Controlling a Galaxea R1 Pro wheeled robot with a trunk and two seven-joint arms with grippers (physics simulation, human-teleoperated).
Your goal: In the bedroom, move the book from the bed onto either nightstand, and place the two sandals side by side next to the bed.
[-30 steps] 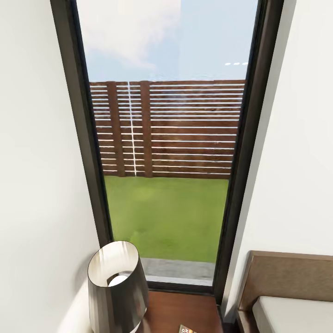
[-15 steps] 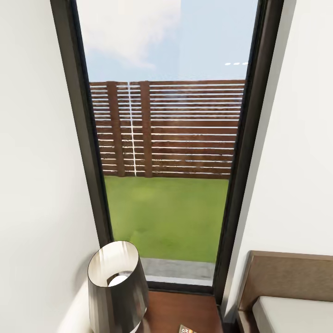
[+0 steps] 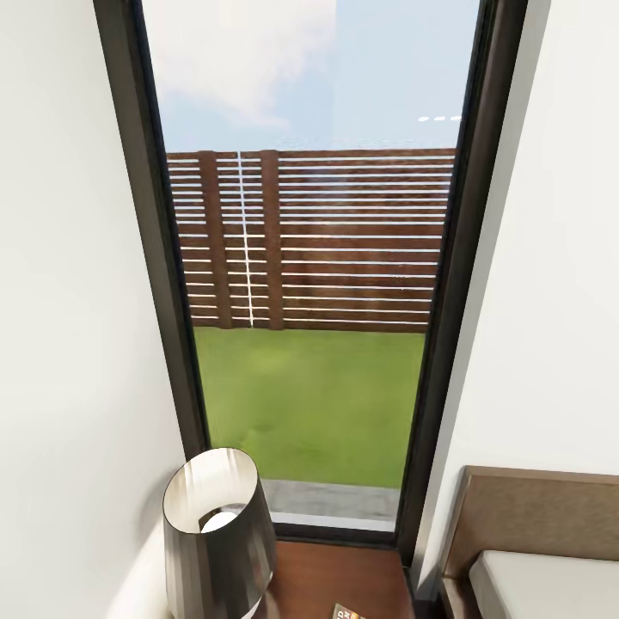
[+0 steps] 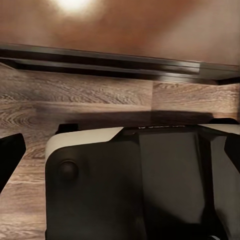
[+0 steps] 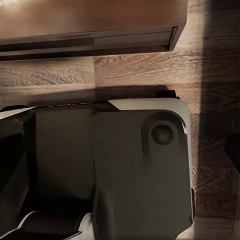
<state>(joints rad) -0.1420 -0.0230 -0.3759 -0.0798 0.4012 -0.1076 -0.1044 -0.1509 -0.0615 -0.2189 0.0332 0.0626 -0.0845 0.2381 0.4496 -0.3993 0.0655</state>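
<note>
With the book (image 3: 347, 612) already lying on the nightstand (image 3: 327, 580) by the lamp (image 3: 219, 533), just left of the bed (image 3: 542, 576), I judge sandals are next: turn and find them; can't tell if my claws are spread or closed.

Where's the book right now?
Head view, bottom edge: a corner of the book lies on the nightstand, right of the lamp, left of the bed.
</note>
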